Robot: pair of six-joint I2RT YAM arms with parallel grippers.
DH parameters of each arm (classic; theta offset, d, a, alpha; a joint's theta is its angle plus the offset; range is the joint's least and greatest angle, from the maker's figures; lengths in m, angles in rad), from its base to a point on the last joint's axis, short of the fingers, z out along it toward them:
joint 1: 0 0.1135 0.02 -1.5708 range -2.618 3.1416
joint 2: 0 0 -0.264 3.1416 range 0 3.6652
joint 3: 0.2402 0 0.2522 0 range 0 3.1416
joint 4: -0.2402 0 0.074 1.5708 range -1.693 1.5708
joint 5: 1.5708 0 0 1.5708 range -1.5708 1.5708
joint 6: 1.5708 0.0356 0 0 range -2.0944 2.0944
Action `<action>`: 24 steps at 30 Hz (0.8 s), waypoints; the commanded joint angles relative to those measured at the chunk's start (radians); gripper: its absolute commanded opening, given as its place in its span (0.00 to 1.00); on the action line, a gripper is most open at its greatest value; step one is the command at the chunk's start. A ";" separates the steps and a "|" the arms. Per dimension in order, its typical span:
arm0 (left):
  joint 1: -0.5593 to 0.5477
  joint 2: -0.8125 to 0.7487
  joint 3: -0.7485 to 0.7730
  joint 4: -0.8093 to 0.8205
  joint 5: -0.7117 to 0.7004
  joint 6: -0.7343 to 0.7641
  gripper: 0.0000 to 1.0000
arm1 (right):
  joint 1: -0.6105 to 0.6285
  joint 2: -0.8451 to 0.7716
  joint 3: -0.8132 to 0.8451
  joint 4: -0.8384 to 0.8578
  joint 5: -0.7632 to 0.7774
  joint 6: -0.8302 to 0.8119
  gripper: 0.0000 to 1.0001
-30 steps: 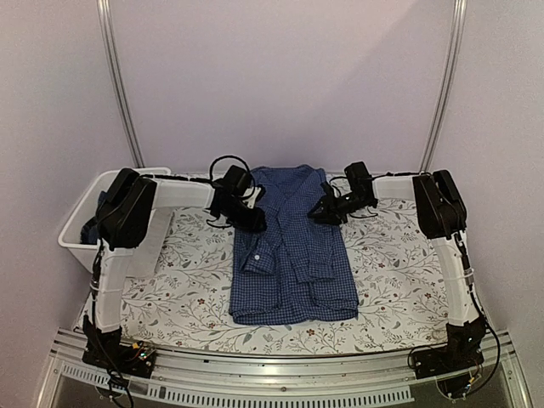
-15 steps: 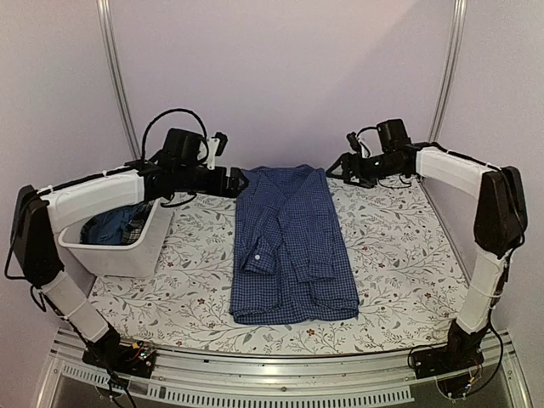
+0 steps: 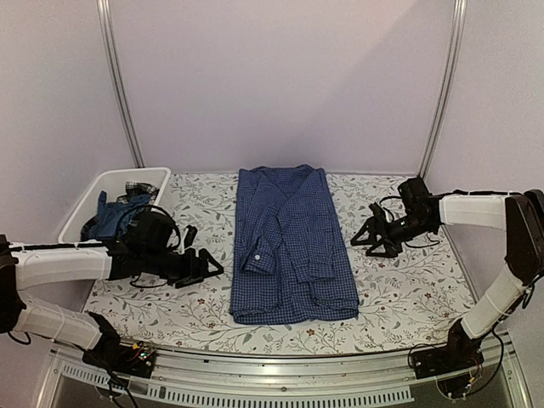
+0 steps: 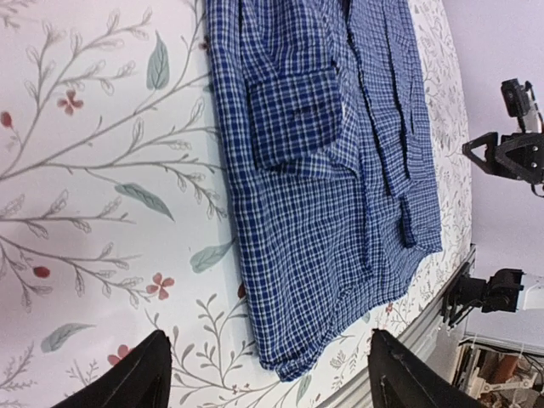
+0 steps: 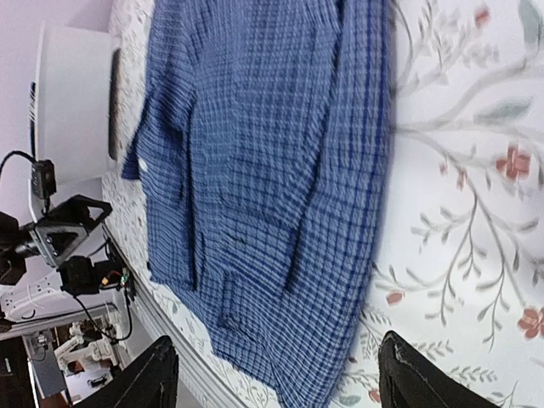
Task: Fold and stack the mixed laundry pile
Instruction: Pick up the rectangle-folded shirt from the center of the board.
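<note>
Centre of the floral tablecloth [image 3: 399, 289]: blue-and-white checked shirt [image 3: 289, 246] lies flat, folded into a long narrow panel. Collar end points to the far wall, hem end to the arm bases. One sleeve is laid down the front, its cuff [image 3: 255, 257] showing a white button. Same shirt in the left wrist view [image 4: 323, 170] and in the right wrist view [image 5: 255, 170]; the latter is a bit blurred.

Left of the shirt, low over the cloth: left gripper [image 3: 202, 259], tips aimed at the shirt's left edge, near it but not touching. Left wrist view shows the gripper [image 4: 272, 374] with both fingers [image 4: 140, 378] at the frame bottom, spread wide, only tablecloth and the shirt's corner between them, nothing held.

Right of the shirt, clear of its edge: right gripper [image 3: 371, 245], tips aimed at the shirt, no contact. Right wrist view shows the gripper [image 5: 280, 374] with fingers [image 5: 416, 374] spread wide, shirt hem and cloth between them, nothing gripped.

Far-left of the shirt, at the table's corner: white tub [image 3: 75, 223] with the rest of the laundry inside, a dark blue T-shirt [image 3: 106, 217] and a black-and-white plaid piece [image 3: 136, 189] bunched together, unfolded.
</note>
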 commanded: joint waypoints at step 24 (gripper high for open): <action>-0.145 0.451 0.112 0.117 0.142 -0.078 0.36 | 0.257 0.236 -0.202 0.129 -0.064 0.112 0.34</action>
